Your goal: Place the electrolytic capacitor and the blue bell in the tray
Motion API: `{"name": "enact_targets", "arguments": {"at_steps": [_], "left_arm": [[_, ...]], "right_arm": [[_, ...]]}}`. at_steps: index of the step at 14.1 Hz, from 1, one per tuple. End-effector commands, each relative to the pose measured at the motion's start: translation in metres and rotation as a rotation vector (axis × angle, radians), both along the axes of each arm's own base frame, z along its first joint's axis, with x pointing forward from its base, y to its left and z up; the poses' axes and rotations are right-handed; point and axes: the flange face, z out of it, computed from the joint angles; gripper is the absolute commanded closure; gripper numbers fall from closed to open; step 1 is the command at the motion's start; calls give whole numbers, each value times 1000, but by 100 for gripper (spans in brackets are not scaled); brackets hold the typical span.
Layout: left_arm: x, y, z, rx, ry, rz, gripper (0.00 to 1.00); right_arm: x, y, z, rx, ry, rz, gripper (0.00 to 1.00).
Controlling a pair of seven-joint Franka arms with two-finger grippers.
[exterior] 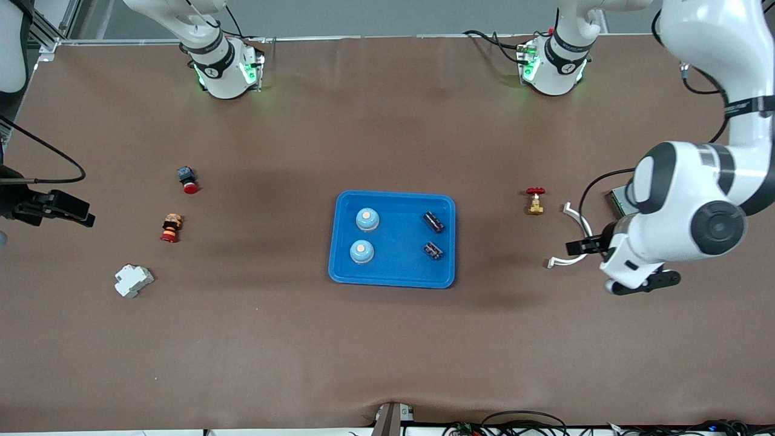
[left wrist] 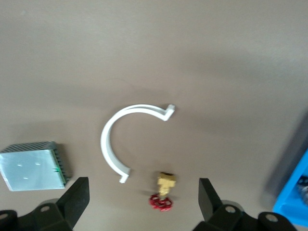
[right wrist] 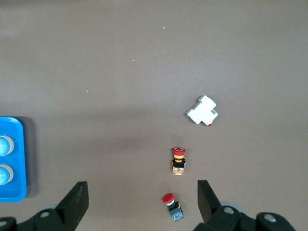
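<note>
The work looks finished, judging by how things lie: the tray sits at the centre of the front frame, and in it, nearest the camera, one bell and one capacitor, then farther up the second bell and the second capacitor; bells on the side toward the right arm's end, capacitors toward the left arm's; nothing of the task remains loose on the table, so I judge no placing is left; outside the tray lie only bystanders: a white block at lower left, two red-capped buttons above it, a brass valve with a red handwheel and a white clip at centre right, a grey box at the left wrist frame's lower left; the left gripper hangs at the frame's right, over the clip and valve, fingers wide apart, gripping nothing, touching nothing; the right gripper hangs at the far left edge of the frame, over bare table by the buttons, also spread wide and empty; the left arm is moving, the right one barely.
</note>
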Motion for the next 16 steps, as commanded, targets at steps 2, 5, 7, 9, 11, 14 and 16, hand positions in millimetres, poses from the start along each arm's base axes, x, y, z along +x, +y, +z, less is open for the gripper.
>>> {"name": "enact_targets", "arguments": {"at_steps": [2, 5, 7, 9, 11, 14, 16], "left_arm": [[-30, 27, 35, -26, -31, -72, 0], [-49, 49, 83, -29, -90, -55, 0], [-58, 51, 110, -29, -125, -65, 0], [-70, 49, 143, -32, -154, -84, 0], [-74, 46, 175, -31, -211, -103, 0], [-70, 44, 204, -34, -278, -110, 0], [-69, 27, 221, -32, -313, -135, 0]], "right_arm": [[-23, 3, 17, 13, 17, 11, 0], [-29, -1, 21, 14, 32, 4, 0], [-37, -1, 26, 15, 30, 4, 0], [-46, -7, 24, 17, 33, -10, 0], [-51, -7, 23, 19, 38, -15, 0], [-58, -5, 26, 19, 36, -14, 0], [-63, -4, 27, 19, 37, -12, 0]]}}
